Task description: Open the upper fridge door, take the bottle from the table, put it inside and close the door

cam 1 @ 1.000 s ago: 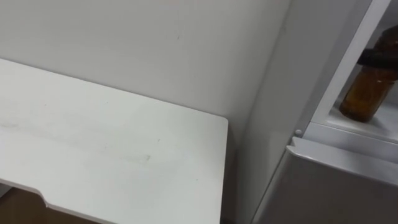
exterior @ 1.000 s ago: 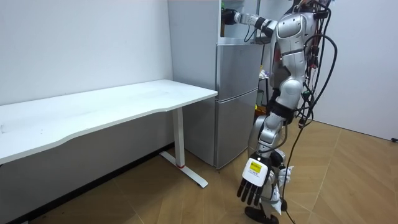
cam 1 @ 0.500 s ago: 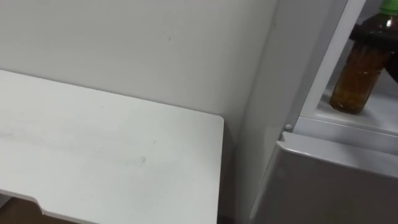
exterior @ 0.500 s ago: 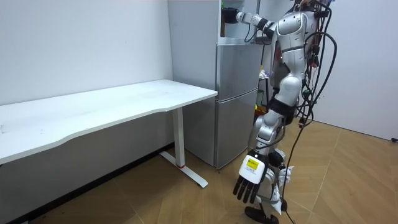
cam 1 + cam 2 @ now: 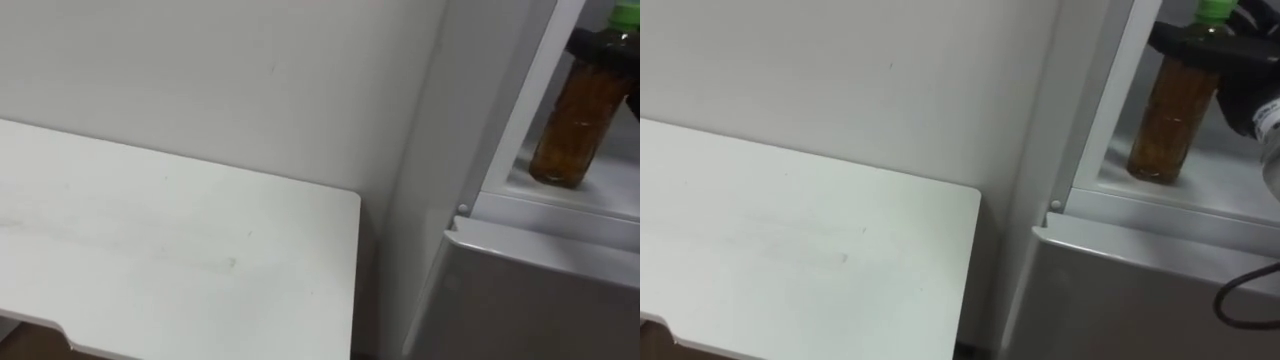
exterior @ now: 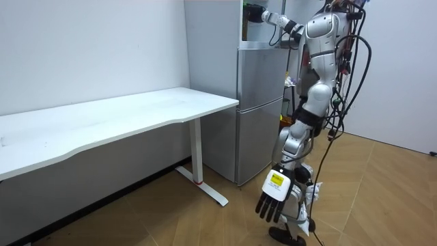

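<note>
As right hand grips bottle, inside upper fridge

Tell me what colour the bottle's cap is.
Green: the cap on the bottle shows best in the right eye view.

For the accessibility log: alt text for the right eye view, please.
The right hand grips an amber bottle with a green cap by its neck, upright inside the open upper fridge compartment. A white table stands left of the fridge.
</note>
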